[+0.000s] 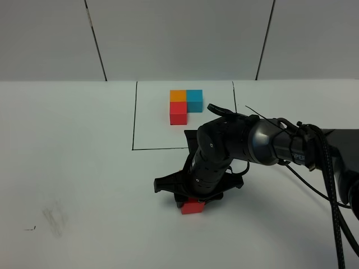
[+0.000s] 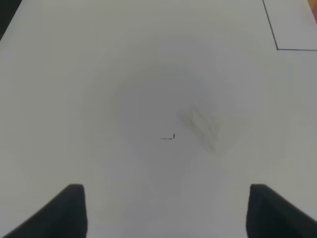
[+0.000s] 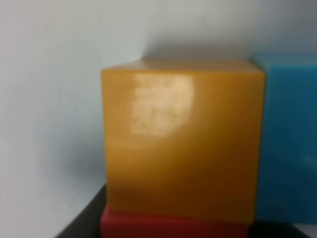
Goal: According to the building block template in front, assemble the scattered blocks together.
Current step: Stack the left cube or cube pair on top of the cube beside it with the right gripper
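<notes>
The building block template [image 1: 185,102] is an orange, a blue and a red cube in an L inside a black-lined rectangle at the back. My right gripper [image 1: 194,199] is low over the table in front of the frame. It is shut on the scattered red cube [image 1: 192,207], which shows at the edge of the right wrist view [image 3: 173,227] between dark fingers. Just beyond it stand the scattered orange cube [image 3: 183,139] and the sky-blue cube [image 3: 290,134], side by side and touching; the arm hides both in the high view. My left gripper [image 2: 166,213] is open over bare table.
The black frame line [image 1: 134,117] runs just behind the right arm, and its corner shows in the left wrist view [image 2: 277,48]. A faint grey smudge [image 1: 54,217] and a small black mark [image 1: 29,228] lie on the white table at the front left.
</notes>
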Action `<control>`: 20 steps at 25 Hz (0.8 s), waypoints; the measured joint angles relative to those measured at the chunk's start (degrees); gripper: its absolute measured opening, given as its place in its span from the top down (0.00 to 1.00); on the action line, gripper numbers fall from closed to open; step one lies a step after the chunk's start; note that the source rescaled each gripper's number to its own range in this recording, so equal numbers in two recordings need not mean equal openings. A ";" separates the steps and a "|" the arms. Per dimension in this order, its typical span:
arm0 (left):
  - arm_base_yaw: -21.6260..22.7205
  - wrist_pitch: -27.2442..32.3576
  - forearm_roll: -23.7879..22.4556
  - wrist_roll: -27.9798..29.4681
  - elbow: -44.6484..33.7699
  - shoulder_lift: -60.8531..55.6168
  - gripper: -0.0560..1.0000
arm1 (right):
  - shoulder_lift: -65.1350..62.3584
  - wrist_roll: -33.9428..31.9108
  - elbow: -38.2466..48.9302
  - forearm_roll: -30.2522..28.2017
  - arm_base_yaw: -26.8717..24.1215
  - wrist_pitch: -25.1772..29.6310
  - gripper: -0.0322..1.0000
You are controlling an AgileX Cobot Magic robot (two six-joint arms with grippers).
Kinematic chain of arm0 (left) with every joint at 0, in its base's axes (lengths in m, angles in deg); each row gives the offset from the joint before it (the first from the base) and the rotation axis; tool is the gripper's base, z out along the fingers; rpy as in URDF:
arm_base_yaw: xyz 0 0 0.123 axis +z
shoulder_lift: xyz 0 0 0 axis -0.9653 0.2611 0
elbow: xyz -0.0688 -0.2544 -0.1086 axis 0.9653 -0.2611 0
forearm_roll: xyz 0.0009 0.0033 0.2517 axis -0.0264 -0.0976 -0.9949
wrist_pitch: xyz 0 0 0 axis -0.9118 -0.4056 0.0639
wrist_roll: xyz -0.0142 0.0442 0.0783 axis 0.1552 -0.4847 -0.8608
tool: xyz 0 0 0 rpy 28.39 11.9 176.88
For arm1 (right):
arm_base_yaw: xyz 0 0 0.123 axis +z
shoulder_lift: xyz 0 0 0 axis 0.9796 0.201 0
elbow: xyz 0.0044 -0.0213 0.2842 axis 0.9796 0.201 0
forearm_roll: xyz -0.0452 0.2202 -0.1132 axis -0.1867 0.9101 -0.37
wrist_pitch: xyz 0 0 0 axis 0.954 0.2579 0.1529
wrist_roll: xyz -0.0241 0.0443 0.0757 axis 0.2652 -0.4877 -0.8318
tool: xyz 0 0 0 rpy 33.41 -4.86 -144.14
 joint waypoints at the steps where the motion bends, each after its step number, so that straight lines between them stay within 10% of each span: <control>1: 0.00 0.00 0.00 0.00 0.00 0.00 0.37 | 0.04 -0.32 0.00 -0.24 0.04 0.00 0.96; 20: 0.00 0.00 0.00 -0.05 0.00 0.00 0.37 | 0.52 -8.55 -0.42 -12.28 0.48 -0.13 0.96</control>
